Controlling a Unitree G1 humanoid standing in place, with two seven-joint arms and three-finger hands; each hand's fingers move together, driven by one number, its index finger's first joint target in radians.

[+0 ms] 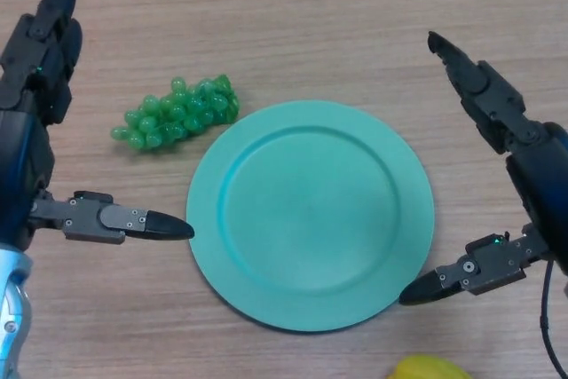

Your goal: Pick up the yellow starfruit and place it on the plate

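The yellow starfruit shows only as a yellow top at the bottom edge, right of centre; the rest is cut off. The teal plate lies in the middle of the wooden table with nothing on it. My left hand hangs at the left with fingers straight and its thumb pointing at the plate's left rim. My right hand is at the right, open, fingers straight, its thumb near the plate's lower right rim, just above the starfruit. Neither hand holds anything.
A bunch of green grapes lies on the table just beyond the plate's upper left rim, between the plate and my left hand.
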